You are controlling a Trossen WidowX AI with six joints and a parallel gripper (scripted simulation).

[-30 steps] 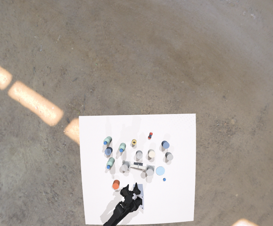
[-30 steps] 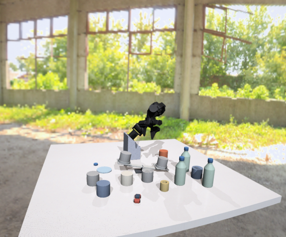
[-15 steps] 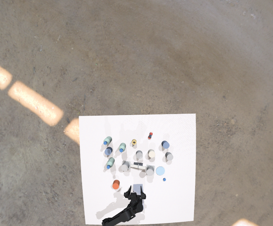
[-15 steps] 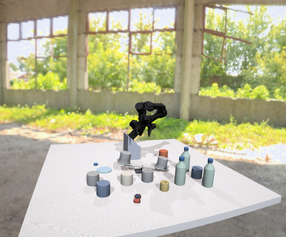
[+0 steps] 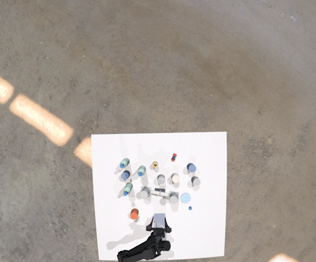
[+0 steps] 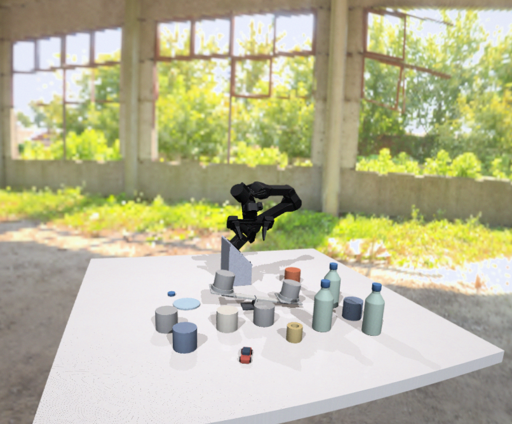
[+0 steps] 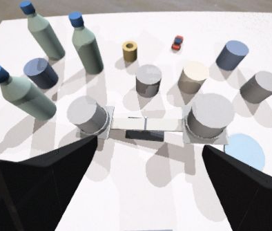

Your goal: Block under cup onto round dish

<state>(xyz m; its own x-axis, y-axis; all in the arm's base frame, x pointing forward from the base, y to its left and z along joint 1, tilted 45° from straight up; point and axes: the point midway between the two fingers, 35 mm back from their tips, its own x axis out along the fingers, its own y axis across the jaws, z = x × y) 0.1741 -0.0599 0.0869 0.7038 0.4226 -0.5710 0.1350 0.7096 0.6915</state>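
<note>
Two grey cups stand upside down on the balance's end plates. One cup [image 5: 144, 192] [image 6: 289, 291] [image 7: 86, 114] is on the end away from the dish, the other cup [image 5: 173, 197] [image 6: 223, 280] [image 7: 211, 114] on the end beside it. The balance beam [image 5: 164, 193] [image 7: 166, 124] tilts, with the end away from the dish lower. No block shows; the cups hide what is beneath them. The round light-blue dish [image 5: 185, 197] [image 6: 186, 303] [image 7: 243, 152] is bare. My gripper [image 5: 159, 218] [image 6: 251, 238] [image 7: 149, 144] is open and empty, high on the robot's side of the balance.
Beyond the balance stand a grey cylinder [image 5: 160, 179] [image 7: 148, 81], a cream cylinder [image 5: 175, 178] [image 7: 193, 77] and a yellow ring [image 5: 155, 164]. Green bottles [image 5: 142, 170] [image 6: 322, 308] stand on the far-cup side. An orange cylinder [image 5: 134, 213] is nearer the arm. A small blue piece [image 5: 190, 208] lies near the dish.
</note>
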